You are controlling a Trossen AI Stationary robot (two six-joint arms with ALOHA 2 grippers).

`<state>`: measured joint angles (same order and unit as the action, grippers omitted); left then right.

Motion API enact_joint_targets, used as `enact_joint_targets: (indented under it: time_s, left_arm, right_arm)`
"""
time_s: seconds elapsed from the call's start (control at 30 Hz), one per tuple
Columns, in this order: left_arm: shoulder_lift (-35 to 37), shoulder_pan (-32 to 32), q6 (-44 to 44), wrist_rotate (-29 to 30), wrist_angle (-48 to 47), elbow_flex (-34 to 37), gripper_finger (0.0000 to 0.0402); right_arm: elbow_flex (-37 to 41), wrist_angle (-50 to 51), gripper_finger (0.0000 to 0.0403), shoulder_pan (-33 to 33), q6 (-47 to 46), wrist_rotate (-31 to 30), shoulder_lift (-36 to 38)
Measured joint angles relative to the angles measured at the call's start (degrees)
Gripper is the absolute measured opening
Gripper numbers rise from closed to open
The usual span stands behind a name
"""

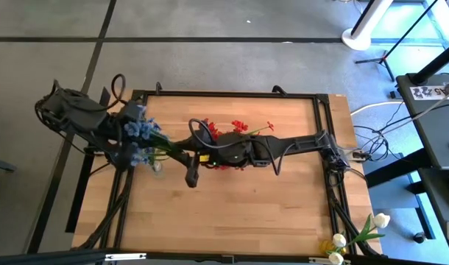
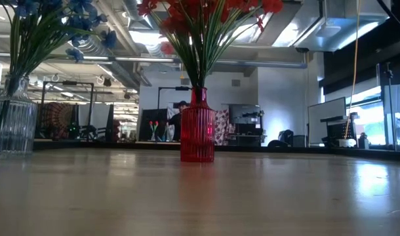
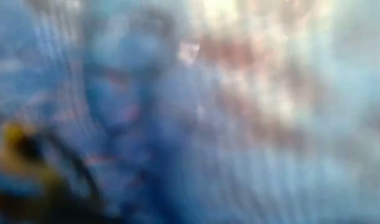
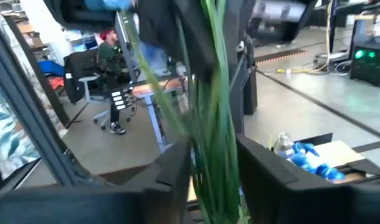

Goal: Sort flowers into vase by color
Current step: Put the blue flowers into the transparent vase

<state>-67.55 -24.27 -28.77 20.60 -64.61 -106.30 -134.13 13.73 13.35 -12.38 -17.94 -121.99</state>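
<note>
The right claw grips green flower stems; the left claw's state I cannot tell. Next, likely seat them in the clear vase.

Two dark, near-black jointed arms of chunky matte segments, seen from above. Left arm bulky, with black cables looping off its upper side and trailing along its base. Right arm long and slim, draped with curling black cables, marked by a small yellow patch near the wrist. Right gripper with two broad, flat, black fingers, squared at the edges.
</note>
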Motion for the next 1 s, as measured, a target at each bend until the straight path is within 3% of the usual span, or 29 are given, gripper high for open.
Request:
enact_joint_targets:
  time_s: [0.23,0.47,0.67,0.83,1.0]
  left_arm:
    - [0.3,0.0,2.7,-1.4,3.9,0.0,0.002]
    - [4.9,0.0,4.0,-2.0,2.4,-3.7,0.009]
    - [11.8,0.0,5.0,-1.2,-5.6,-9.2,0.014]
    - [17.3,0.0,6.0,3.8,-1.2,-2.9,0.0143]
    - [16.9,0.0,15.9,3.2,19.8,10.7,0.0141]
  right_arm:
    - [0.0,-0.2,0.0014,-0.2,0.1,0.4,-0.1]
    - [-0.8,-3.1,0.0008,0.5,0.8,0.1,0.6]
    - [-0.8,-8.4,0.0011,2.1,3.2,-1.9,3.4]
    - [-0.9,-22.7,0.001,3.3,10.2,-3.0,5.0]
    - [-0.9,-29.3,0.0006,2.5,12.9,-4.3,5.0]
